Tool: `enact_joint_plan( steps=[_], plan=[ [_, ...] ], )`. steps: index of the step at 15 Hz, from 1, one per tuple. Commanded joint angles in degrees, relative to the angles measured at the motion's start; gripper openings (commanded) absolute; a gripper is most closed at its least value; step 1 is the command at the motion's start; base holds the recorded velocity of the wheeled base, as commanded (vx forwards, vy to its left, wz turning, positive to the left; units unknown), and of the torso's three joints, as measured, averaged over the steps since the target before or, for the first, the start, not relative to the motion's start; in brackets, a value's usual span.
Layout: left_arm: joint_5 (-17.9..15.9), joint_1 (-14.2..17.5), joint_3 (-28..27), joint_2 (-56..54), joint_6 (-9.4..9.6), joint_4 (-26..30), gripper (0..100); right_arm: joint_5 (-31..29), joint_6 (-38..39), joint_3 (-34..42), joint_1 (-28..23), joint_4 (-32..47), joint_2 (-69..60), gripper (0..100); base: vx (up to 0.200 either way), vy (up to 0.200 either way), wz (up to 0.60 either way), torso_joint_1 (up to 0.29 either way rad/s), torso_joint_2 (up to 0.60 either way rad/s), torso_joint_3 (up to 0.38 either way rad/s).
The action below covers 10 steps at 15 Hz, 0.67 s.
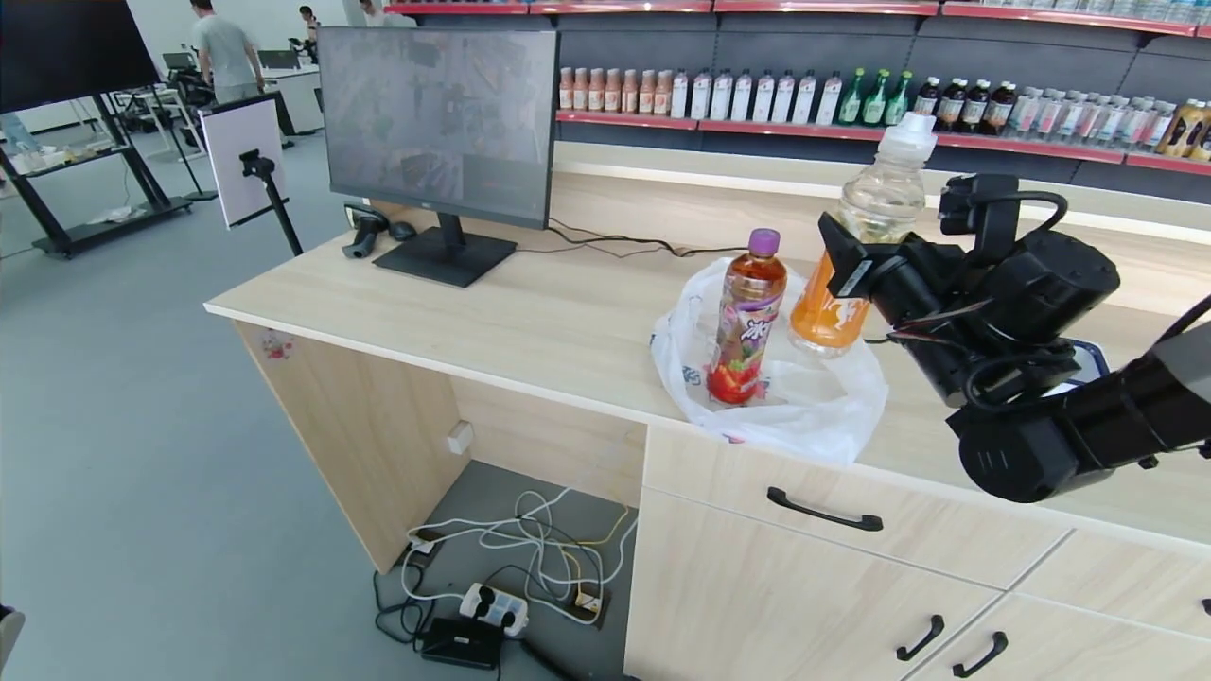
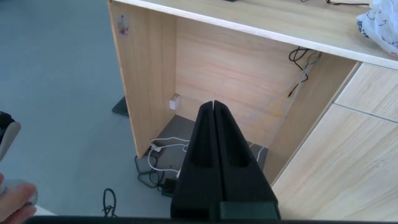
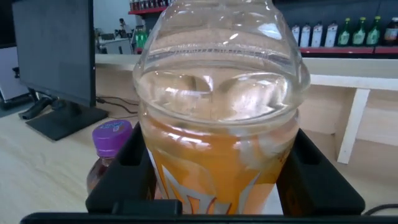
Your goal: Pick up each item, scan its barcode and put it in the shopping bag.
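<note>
The right tool clamps the belly of an orange-drink bottle, holding it upright at the one o'clock edge of the white shopping bag on the table. At that bottle's nine o'clock, a purple-capped bottle stands inside the bag. The left tool hangs low beside the table's open underside, fingers pressed together. At the bag's ten o'clock sit a monitor and a handheld scanner.

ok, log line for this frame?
right gripper: shut on orange-drink bottle | left gripper: shut, empty | purple-cap bottle: upright in shopping bag
</note>
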Motion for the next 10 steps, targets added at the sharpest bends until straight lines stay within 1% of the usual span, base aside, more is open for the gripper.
enact_joint_plan(
  steps=[1,6,10],
  plan=[
    [0.0,0.0,0.0,0.0,0.00,0.0,0,0.1,0.4,-1.3,-0.5,-0.5,5.3,0,0.000,0.000,0.00,0.000,0.00,0.000],
    [0.0,0.0,0.0,0.1,-0.09,0.0,0,0.4,0.6,-1.9,-1.0,-4.6,10.4,0,0.000,0.000,0.00,0.000,0.00,0.000],
    [0.0,0.0,0.0,0.0,-0.09,0.0,0,0.3,1.7,-2.3,-2.1,-5.0,12.6,0,0.000,0.000,0.00,0.000,0.00,0.000]
  ],
)
